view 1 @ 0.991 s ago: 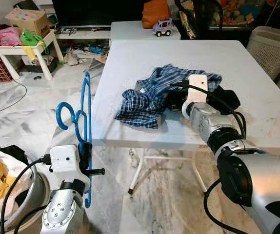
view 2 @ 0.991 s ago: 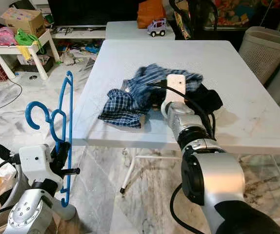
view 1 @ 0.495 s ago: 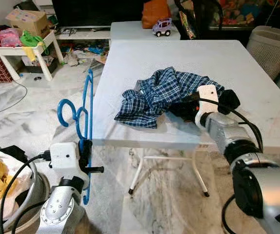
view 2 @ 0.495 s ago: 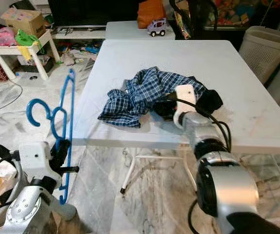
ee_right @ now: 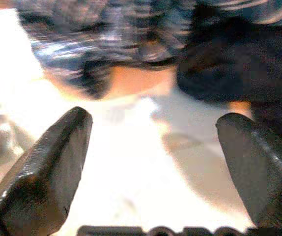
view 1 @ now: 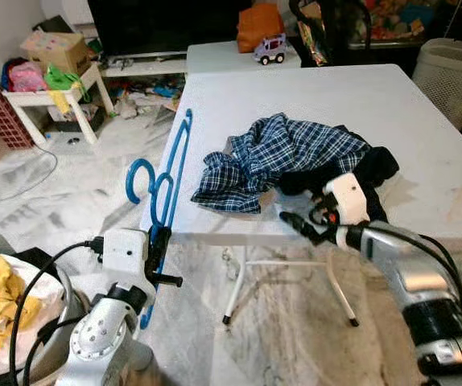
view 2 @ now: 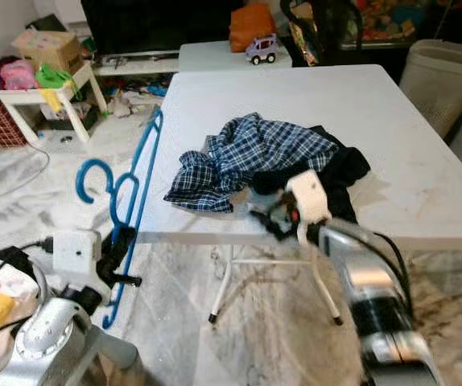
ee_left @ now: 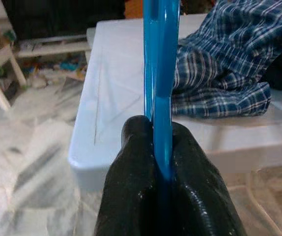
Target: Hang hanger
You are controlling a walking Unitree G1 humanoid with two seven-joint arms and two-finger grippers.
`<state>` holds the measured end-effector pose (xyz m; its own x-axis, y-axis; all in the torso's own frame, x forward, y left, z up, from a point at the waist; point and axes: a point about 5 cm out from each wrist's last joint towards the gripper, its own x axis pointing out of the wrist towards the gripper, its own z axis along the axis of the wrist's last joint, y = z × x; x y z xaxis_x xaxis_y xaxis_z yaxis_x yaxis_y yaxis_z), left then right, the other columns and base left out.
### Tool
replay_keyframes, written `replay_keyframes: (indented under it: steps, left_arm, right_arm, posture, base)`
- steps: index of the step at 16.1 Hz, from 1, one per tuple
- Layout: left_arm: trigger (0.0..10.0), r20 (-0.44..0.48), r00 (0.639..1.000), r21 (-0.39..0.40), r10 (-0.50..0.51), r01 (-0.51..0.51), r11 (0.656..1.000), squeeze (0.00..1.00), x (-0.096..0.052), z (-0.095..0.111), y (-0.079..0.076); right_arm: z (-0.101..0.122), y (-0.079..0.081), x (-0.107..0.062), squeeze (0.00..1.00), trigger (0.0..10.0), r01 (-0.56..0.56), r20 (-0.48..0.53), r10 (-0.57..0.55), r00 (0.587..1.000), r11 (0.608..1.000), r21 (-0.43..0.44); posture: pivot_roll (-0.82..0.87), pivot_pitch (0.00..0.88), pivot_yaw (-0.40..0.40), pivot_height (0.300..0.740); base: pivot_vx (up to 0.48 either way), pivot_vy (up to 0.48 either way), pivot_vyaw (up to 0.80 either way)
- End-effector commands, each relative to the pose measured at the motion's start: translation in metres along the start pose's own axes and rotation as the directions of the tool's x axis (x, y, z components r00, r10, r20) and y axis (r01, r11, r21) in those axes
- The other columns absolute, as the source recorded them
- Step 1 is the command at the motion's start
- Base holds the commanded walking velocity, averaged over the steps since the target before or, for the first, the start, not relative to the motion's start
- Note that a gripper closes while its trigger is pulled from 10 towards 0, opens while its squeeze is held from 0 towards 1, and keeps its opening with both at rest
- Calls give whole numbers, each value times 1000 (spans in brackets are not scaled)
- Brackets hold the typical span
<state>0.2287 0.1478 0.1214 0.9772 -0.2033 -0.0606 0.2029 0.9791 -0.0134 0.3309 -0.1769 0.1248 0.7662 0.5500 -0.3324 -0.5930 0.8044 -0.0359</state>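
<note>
At the lower left of the head view, the left hand [view 1: 157, 256] is clamped shut on the bright blue plastic hanger [view 1: 163, 193], pinching its lower bar so that the frame stands nearly upright, hook curling toward the left. The left wrist view confirms it: both black fingers [ee_left: 131, 182] press against the blue bar from either side. The hanger stands just beside the left edge of the white square surface [view 1: 239, 96], not resting on it.

In the middle of the frame, the blue-and-white checked shirt [view 1: 275, 157] lies crumpled on the surface, partly over a black garment [view 1: 368, 165].

At the lower right, the right hand [view 1: 299, 225] hovers at the near edge of the surface, just in front of the clothes, its fingers spread wide with nothing between them; the right wrist view is blurred but shows bare surface between the two pads.

By my reading, the task is at an early stage: the hanger is secured, but no garment is on it, and no rail to hang it from can be made out.
</note>
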Motion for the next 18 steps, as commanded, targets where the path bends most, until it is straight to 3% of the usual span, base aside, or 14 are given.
replay_keyframes:
  steps: [1,2,3,6,7,9,11,12,16,18]
  left_arm:
    - [10000,9,1000,11,-5,4,1000,0,3,1,2]
    - [10000,8,1000,6,-12,12,1000,0,5,0,4]
    - [10000,-1,1000,13,-16,16,1000,0,5,-5,2]
    - [10000,-8,1000,31,-9,9,999,0,5,-12,-4]
    - [10000,-8,1000,31,-8,8,999,0,5,-12,-5]
    - [10000,-3,1000,36,-4,4,999,0,7,-13,-5]
    - [10000,-9,1000,36,-6,6,999,0,11,-12,-4]
    - [10000,-13,1000,38,-22,22,999,0,12,-13,-5]
    - [10000,-14,1000,40,-22,23,999,0,11,-15,-8]
    - [10000,-15,1000,33,-16,17,999,0,12,-16,-9]
  right_arm:
    - [14,5,-3,0,10000,-45,38,46,998,999,-31]
    - [19,16,-11,0,10000,-83,104,86,991,996,-41]
    - [21,23,-13,0,10000,-56,160,52,986,998,15]
    - [23,28,-12,0,10000,158,257,-193,947,976,152]
    - [22,27,-12,0,10000,194,265,-232,936,968,161]
    - [19,28,-17,0,10000,360,288,-412,865,907,218]
    - [21,28,-21,0,10000,368,311,-441,842,891,266]
    - [20,24,-23,0,10000,395,295,-451,842,889,233]
    - [18,9,-27,0,10000,448,268,-503,822,861,241]
    - [17,11,-24,0,10000,440,259,-500,826,860,259]
  posture:
    - [-33,0,100,740]
    - [-48,0,114,740]
    - [-56,0,117,740]
    - [-49,0,106,740]
    - [-48,0,105,740]
    - [-49,0,104,740]
    - [-60,0,105,740]
    - [-70,0,104,740]
    - [-72,0,97,740]
    - [-64,0,92,740]
  base:
    - [0,0,0]
    - [0,0,0]
    - [0,0,0]
    - [0,0,0]
    - [0,0,0]
    - [0,0,0]
    - [0,0,0]
    - [0,0,0]
    - [0,0,0]
    - [-120,0,0]
